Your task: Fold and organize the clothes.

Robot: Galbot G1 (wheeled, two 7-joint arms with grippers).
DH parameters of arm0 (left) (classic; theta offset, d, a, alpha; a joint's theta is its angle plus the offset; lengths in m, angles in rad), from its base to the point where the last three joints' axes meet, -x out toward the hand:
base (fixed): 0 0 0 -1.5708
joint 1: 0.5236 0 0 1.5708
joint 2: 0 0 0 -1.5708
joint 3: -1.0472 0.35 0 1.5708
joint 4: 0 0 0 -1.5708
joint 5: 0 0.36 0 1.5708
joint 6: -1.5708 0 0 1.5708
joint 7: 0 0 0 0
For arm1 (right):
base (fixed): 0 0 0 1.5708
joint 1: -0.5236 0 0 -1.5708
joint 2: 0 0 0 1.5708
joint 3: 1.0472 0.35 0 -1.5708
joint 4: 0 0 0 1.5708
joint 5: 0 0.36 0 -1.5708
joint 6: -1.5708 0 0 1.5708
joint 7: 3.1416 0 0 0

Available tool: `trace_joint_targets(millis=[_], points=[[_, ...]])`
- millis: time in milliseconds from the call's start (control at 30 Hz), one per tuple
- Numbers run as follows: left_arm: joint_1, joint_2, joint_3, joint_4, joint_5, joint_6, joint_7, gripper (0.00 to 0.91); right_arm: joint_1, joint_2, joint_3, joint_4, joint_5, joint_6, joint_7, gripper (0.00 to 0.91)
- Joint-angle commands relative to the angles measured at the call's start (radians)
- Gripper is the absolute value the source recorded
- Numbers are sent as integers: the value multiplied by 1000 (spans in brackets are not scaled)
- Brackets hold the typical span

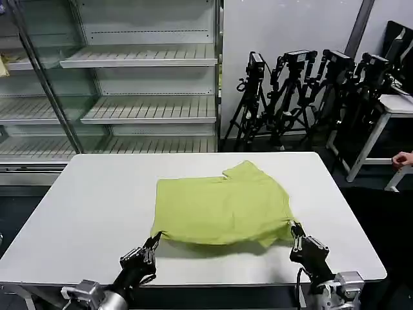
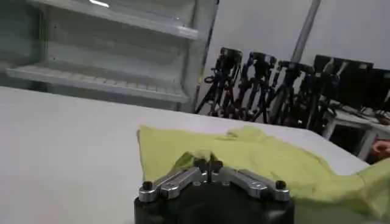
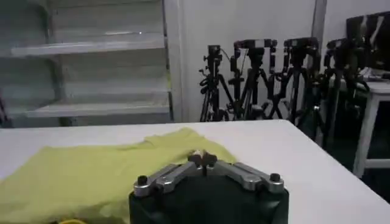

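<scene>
The clothes are one lime short-sleeved T-shirt, lying partly folded in the middle of the white table. Its near edge is raised a little, with a shadow beneath. My left gripper is at the shirt's near left corner, shut on the fabric. At the near right corner my right gripper is likewise shut on the hem. In the left wrist view, the gripper pinches a fold of the shirt. The right wrist view shows that gripper closed at the shirt's edge.
Empty glass-fronted shelving stands behind the table. Several black tripods are grouped at the back right, next to another white table. Bare tabletop lies to the shirt's left and right.
</scene>
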Motion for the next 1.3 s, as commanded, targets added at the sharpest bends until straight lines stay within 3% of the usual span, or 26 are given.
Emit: trace_joint_targets(millis=[33, 433, 1000, 1033, 1067, 1100, 1133, 1167, 1200, 1300], points=[[-99, 14, 3, 57, -91, 9, -1, 20, 61, -20, 9, -39, 31, 6, 3, 0], [-240, 103, 3, 173, -133, 9, -10, 20, 178, -66, -76, -101, 37, -50, -8, 0], [-310, 109, 95, 260, -102, 28, -12, 50, 277, -29, -130, -241, -15, -89, -5, 0], [-312, 109, 100, 263, -100, 29, -14, 71, 282, -26, -133, -248, -19, -89, -4, 202], [-314, 108, 107, 269, -97, 29, -17, 131, 287, -24, -136, -254, -21, -90, -3, 736], [-315, 107, 113, 274, -92, 29, -18, 181, 292, -23, -139, -260, -23, -90, -3, 907], [-316, 106, 119, 277, -89, 29, -19, 464, 298, -22, -142, -267, -29, -92, -3, 907], [-317, 104, 122, 279, -88, 31, -20, 595, 302, -22, -144, -272, -32, -96, -3, 907], [-319, 103, 125, 280, -87, 32, -20, 907, 304, -22, -145, -278, -34, -101, -3, 907], [-326, 97, 129, 291, -78, 38, -21, 907, 308, -23, -152, -289, -40, -120, -11, 907]])
